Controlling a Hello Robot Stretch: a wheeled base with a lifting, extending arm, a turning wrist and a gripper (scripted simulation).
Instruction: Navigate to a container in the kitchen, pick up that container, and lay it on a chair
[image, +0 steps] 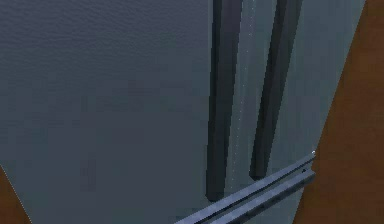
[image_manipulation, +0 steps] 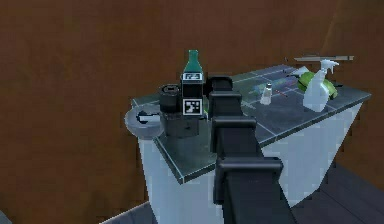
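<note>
A counter with a dark grey top (image_manipulation: 290, 115) and pale sides stands against a brown wall in the arm side view. My arm (image_manipulation: 245, 175) reaches up over it from the bottom edge, and two white marker squares (image_manipulation: 190, 82) sit at its far end. Left of them is the gripper (image_manipulation: 150, 120), at the counter's left corner. A round grey dish-like thing (image_manipulation: 133, 123) lies on the counter right at the gripper. I cannot tell whether the gripper holds anything. A dark green bottle (image_manipulation: 194, 61) stands just behind the markers.
A small pale shaker (image_manipulation: 267, 93) and a white spray bottle (image_manipulation: 318, 90) stand on the counter's right part. In the forward view a grey-blue fridge door (image: 110, 100) with dark upright handles (image: 222, 100) is very close; brown wall (image: 362, 120) is at the right.
</note>
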